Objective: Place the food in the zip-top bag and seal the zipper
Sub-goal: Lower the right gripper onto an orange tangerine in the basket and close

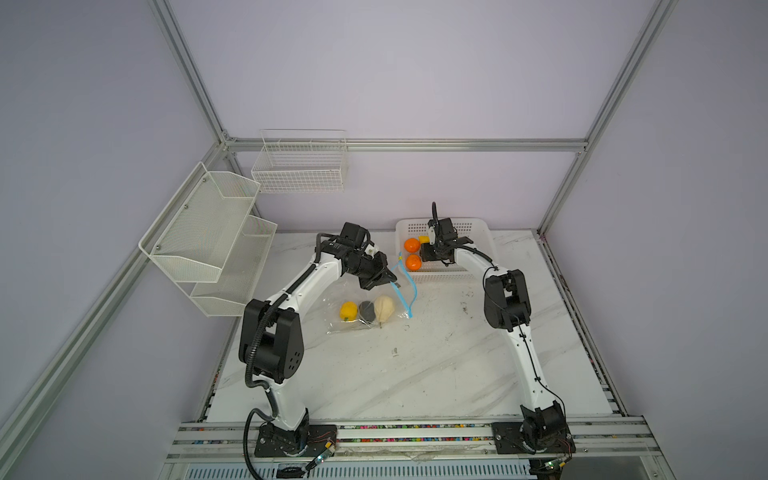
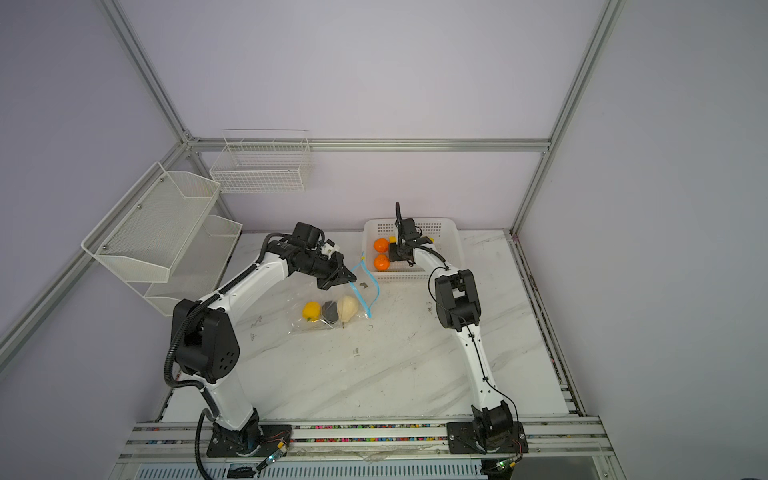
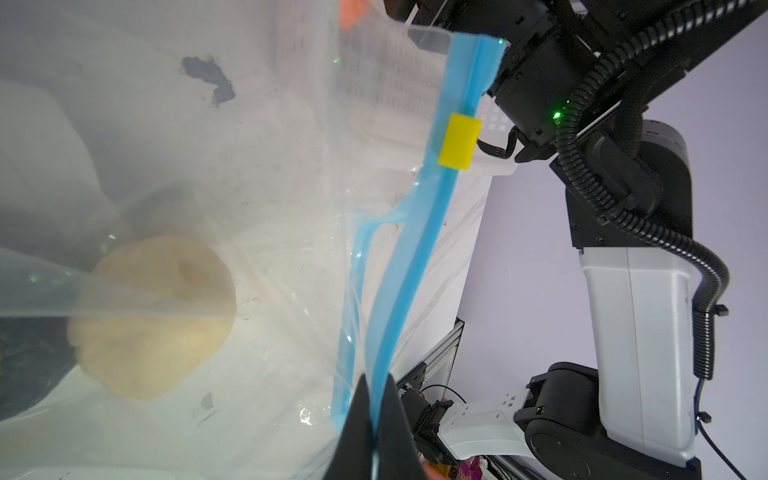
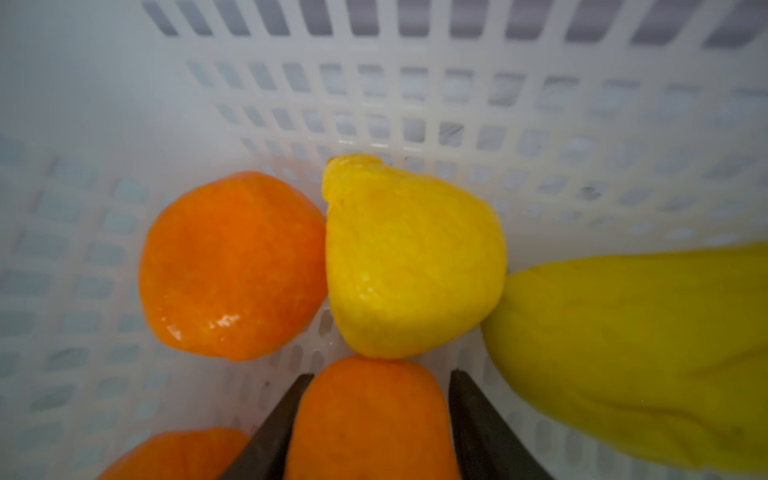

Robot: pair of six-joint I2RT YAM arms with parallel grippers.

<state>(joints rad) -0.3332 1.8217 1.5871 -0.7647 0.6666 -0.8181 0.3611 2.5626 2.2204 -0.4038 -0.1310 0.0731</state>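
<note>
Zip-top bag (image 1: 353,293) lies on the marble tabletop (image 1: 415,374) left of centre in a top view, with a yellow fruit (image 1: 348,311), a dark grey lump (image 1: 366,311) and a cream-white bulb (image 1: 384,308) side by side inside it. Its blue zipper (image 1: 414,297) bows open toward the white perforated basket (image 1: 482,232). The left arm stands up from its base, folds at the elbow and angles its wrist down, so the left gripper (image 1: 395,284) meets the raised mouth edge. The right arm stretches forward and bends its wrist down into the basket, where the right gripper (image 1: 422,252) sits just beside two tangerines (image 1: 411,245). From the left wrist, the left gripper's fingers are pressed together, pinching the zipper, and the yellow slider (image 3: 459,141) sits farther along the strip. From the right wrist, the right gripper's jaws stand part-spread astride a third tangerine (image 4: 370,415), each finger right against its side; whether they squeeze it I cannot tell. A second yellow fruit (image 4: 411,257) touches that tangerine, with a long yellow piece (image 4: 623,353) beside it.
</note>
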